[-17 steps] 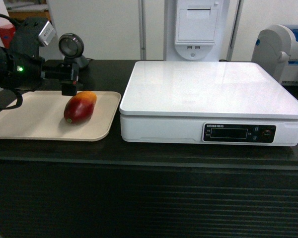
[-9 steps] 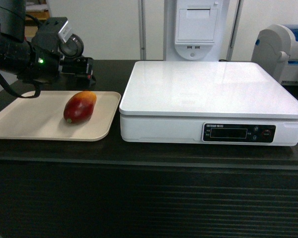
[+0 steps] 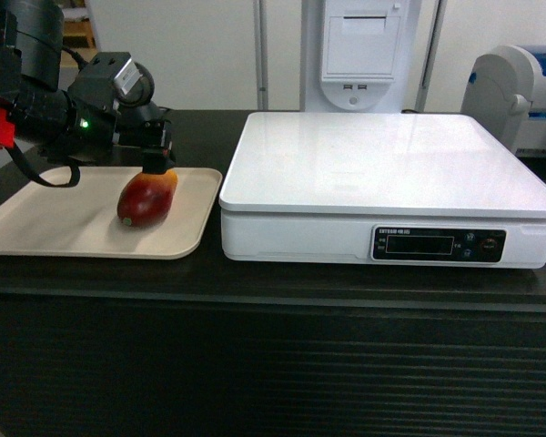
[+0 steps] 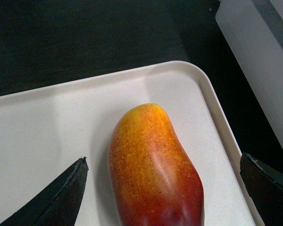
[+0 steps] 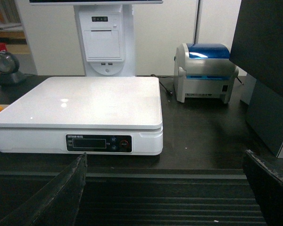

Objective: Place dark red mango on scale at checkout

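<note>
The dark red mango (image 3: 146, 198) lies on a beige tray (image 3: 45, 228) at the left of the black checkout counter (image 3: 273, 364). Its orange-yellow end points away from me. My left gripper (image 3: 155, 160) hovers just over that far end, open. In the left wrist view the mango (image 4: 155, 174) sits between the spread fingers (image 4: 61, 197) without touching them. The white scale (image 3: 382, 168) stands to the right of the tray with nothing on its platform. My right gripper (image 5: 163, 155) is open and holds nothing, in front of the counter's ribbed face, facing the scale (image 5: 85, 101).
A round scanner (image 3: 132, 84) stands behind the tray. A white kiosk with a receipt printer (image 3: 359, 55) rises behind the scale. A blue-topped label printer (image 5: 205, 70) sits to the scale's right. A dark box (image 5: 269, 75) stands at the far right.
My left gripper has moved right and down from behind the tray to just above the mango's yellow end. The mango and the scale have not moved.
</note>
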Motion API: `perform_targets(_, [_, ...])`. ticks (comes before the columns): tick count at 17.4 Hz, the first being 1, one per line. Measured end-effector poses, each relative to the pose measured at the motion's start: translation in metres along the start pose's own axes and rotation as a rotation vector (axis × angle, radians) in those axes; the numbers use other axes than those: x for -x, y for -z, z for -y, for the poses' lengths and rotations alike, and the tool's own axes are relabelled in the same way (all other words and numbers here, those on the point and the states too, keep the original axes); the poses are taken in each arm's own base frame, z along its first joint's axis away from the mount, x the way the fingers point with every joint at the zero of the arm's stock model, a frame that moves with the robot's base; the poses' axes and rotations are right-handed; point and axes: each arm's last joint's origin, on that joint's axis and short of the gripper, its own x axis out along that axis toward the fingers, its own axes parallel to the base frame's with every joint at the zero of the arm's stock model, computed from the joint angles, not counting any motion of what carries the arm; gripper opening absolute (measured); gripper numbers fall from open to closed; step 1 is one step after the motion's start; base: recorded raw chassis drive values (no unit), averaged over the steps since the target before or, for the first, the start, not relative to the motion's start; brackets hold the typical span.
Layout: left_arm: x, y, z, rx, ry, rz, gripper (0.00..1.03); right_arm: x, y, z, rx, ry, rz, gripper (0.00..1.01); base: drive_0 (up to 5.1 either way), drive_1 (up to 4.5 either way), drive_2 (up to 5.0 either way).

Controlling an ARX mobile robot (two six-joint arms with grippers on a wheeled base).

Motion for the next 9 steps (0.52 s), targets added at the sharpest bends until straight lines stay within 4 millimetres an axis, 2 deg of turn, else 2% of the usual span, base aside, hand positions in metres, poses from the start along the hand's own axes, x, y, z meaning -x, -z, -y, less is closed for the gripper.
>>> perform_targets(9, [-0.025, 0.003, -0.004, 0.013, 0.013, -0.048, 0.98, 0.0, 0.0, 0.0, 0.0, 0.0, 0.0, 0.98, 0.0, 0.0, 0.0])
